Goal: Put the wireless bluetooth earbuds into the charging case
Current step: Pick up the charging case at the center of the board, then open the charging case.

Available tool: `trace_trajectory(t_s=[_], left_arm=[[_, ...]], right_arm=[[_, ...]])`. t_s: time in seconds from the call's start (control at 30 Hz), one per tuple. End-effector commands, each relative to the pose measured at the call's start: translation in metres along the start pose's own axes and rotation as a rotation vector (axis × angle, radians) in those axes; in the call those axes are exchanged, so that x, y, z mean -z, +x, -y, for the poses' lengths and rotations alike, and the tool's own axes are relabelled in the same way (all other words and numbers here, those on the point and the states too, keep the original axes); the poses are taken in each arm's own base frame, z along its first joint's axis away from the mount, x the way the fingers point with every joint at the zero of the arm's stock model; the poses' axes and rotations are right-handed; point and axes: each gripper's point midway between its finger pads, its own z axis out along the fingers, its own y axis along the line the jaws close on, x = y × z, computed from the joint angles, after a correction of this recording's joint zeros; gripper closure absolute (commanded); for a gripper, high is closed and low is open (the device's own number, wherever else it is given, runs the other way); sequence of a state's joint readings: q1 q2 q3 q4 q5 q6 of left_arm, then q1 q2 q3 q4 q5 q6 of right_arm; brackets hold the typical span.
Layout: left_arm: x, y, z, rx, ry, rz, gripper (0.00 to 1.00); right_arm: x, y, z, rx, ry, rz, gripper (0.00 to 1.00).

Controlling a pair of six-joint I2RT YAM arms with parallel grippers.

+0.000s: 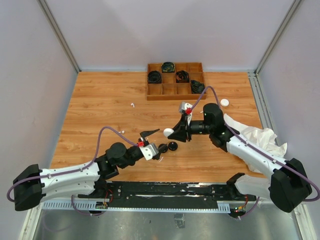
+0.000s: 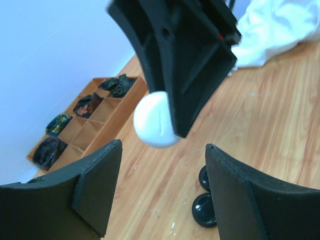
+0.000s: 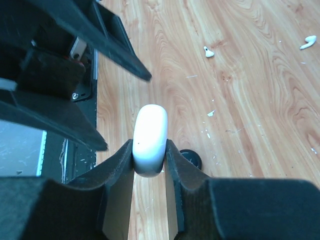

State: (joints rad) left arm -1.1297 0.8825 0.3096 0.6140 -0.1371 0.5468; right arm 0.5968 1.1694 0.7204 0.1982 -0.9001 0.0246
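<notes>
Well left of the white charging case (image 3: 150, 130), we see a white earbud (image 1: 121, 131) and a second earbud (image 1: 133, 105) lying loose on the wooden table (image 1: 100, 100). Just left of the case, our left gripper (image 2: 163, 148) holds its fingers wide apart, empty. Our right gripper (image 3: 150, 155) has its fingers clamped on the case, held on edge.

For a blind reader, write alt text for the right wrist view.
The right gripper pinches a white round charging case edge-on above a wooden table. The left gripper shows its open black fingers at upper left; two white earbuds lie on the table at upper right.
</notes>
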Motion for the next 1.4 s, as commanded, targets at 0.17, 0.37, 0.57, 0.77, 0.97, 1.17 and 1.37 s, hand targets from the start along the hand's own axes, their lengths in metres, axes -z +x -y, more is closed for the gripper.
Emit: trace_trajectory(t_s=[0.17,0.37,0.57,0.77,0.97,1.17,1.37], left_arm=[[0.011,-0.035,-0.016,0.393,0.016,0.186,0.24],[0.01,-0.05,-0.019,0.548,0.124,0.254,0.23],[0.006,-0.057,-0.011,0.582,0.212,0.275,0.25],[0.0,-0.055,-0.013,0.598,0.223,0.273,0.34],[-0.006,-0.053,-0.021,0.618,0.209,0.263,0.35],[-0.011,-0.052,-0.015,0.621,0.246,0.25,0.35],[-0.016,-0.049,-0.016,0.627,0.245,0.239,0.35]], right_arm=[[0.009,-0.014,-0.004,0.216,0.027,0.149,0.89],[0.012,-0.016,-0.012,0.25,0.005,0.208,0.88],[0.014,-0.019,-0.018,0.269,-0.004,0.273,0.88],[0.019,-0.02,-0.028,0.298,-0.029,0.326,0.88],[0.022,-0.02,-0.035,0.319,-0.049,0.347,0.87],[0.023,-0.02,-0.038,0.332,-0.054,0.359,0.87],[0.024,-0.019,-0.04,0.342,-0.064,0.366,0.86]])
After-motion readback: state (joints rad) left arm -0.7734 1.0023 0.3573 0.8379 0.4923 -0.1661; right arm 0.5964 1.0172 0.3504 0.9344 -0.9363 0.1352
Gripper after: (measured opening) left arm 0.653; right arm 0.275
